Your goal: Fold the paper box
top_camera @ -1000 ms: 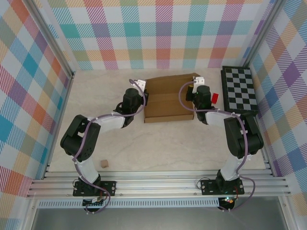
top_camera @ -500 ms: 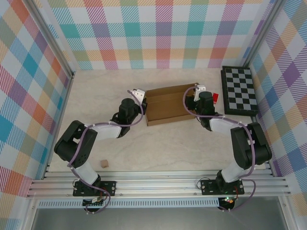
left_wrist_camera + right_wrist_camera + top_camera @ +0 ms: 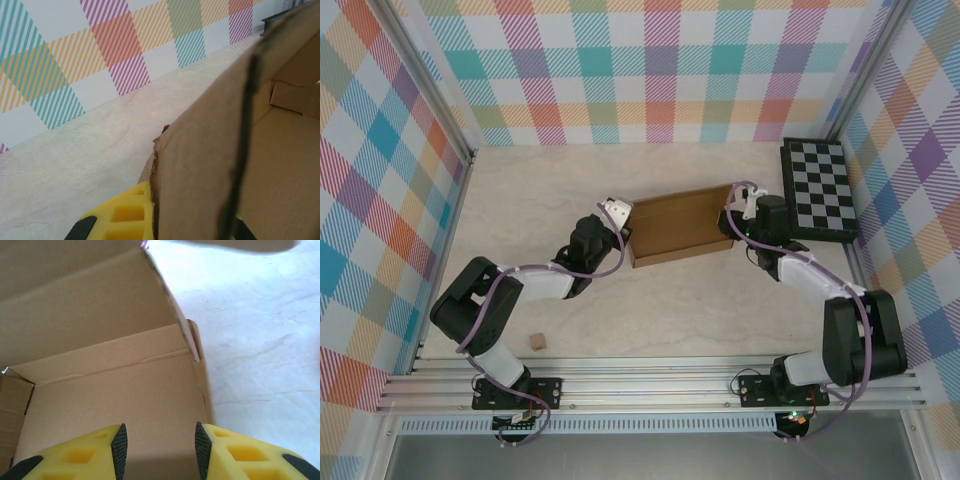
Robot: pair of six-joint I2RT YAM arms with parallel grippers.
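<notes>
The left gripper (image 3: 623,222) sits at the left end of the plain brown cardboard paper box (image 3: 680,228). In its wrist view one yellow finger (image 3: 120,217) touches the torn edge of an upright cardboard wall (image 3: 210,165), and a sliver of yellow shows past that wall. The jaws pinch the wall.

The right gripper (image 3: 733,222) is at the box's right end. Its two yellow fingers (image 3: 85,455) stand apart and grasp nothing; between them the box's inner panel (image 3: 110,390) is seen, with one raised side running away from the camera.

The box thus lies between the two grippers, a shallow open rectangle turned slightly askew, in the far middle of the table.

The table is a pale, marbled cream surface (image 3: 700,310), bare around the box. Just right of the right gripper, a black-and-white checkered board (image 3: 817,188) lies by the right wall. A tiny tan cube (image 3: 535,342) rests well apart, near the left arm's base. Walls of pastel plaid cloth (image 3: 650,70) enclose three sides, and aluminium rails (image 3: 650,385) run along the near edge.
</notes>
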